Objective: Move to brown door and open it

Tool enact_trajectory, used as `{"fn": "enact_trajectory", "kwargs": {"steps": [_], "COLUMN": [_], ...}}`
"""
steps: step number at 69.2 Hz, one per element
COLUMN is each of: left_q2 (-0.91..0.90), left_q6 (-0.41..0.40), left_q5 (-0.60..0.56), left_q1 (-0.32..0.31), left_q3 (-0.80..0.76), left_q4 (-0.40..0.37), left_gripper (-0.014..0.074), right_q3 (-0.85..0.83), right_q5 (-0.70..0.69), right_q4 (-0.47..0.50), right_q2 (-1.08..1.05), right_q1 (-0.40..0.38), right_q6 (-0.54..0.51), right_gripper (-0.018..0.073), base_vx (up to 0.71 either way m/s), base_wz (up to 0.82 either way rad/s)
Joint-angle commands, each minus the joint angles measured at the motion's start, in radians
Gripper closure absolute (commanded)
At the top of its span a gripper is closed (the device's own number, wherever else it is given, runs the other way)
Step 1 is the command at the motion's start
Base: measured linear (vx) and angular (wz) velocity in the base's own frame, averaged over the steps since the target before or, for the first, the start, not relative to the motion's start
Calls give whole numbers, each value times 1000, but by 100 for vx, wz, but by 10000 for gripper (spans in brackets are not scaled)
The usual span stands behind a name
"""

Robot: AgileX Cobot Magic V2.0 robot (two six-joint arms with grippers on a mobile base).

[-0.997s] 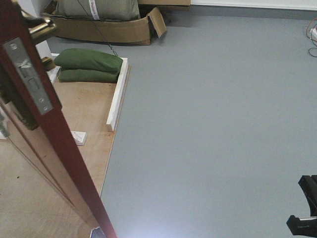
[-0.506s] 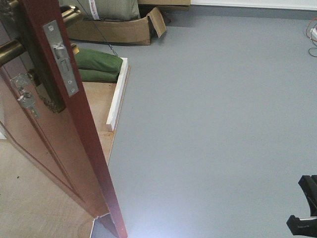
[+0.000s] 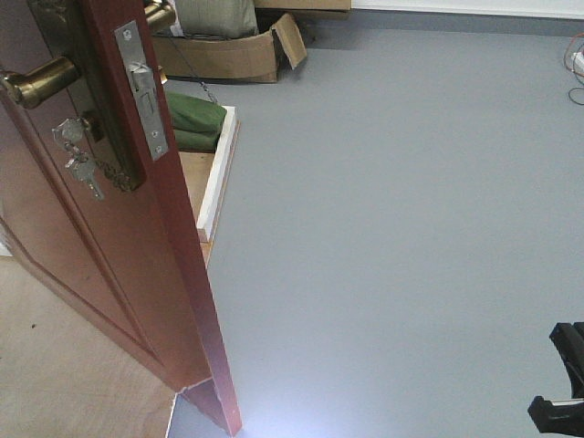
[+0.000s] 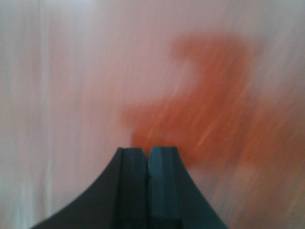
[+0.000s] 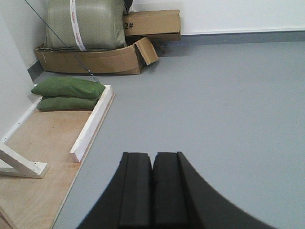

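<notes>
1. Firstly, in the front-facing view, the tall glossy reddish-brown wooden door (image 3: 109, 274) fills the left side, its narrow edge turned toward the camera. Its silver latch plate (image 3: 141, 88), brass lever handle (image 3: 36, 80) and small silver keys (image 3: 78, 162) sit near the top.
2. Next, in the left wrist view, the black left gripper (image 4: 147, 155) has its fingers pressed together on nothing, before a blurred reddish surface.
3. Lastly, in the right wrist view, the black right gripper (image 5: 152, 160) is likewise closed and empty over the smooth grey floor (image 5: 228, 95), with two stacked green sandbags (image 5: 69, 93) far left.

Glossy red-brown door (image 3: 100, 274) ajar, edge-on at left, w/ brass lever, keys, silver latch plate.
</notes>
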Motion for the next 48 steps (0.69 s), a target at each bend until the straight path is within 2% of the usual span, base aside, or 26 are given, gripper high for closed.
{"fn": "enact_trajectory", "kwargs": {"steps": [1,28,48], "left_q2": [-16,-16,-16], "left_q6": [0,0,0], "left_q5": [-26,75,76], "left_q1": [-6,-6,-6], "left_q3": [-22,-22,-22], "left_q4": [-22,-22,-22], "left_gripper": [580,580,580], "right_q3": [2,2,2], "right_q5": [-81,-81,-81], "right_q4": [-5,-5,-5], "right_q2": [-16,-16,-16], "right_q1": [-1,-1,-1], "right_q6": [-11,-11,-11], "right_gripper": [559,559,559], "base_vx": [0,0,0], "base_wz": [0,0,0]}}
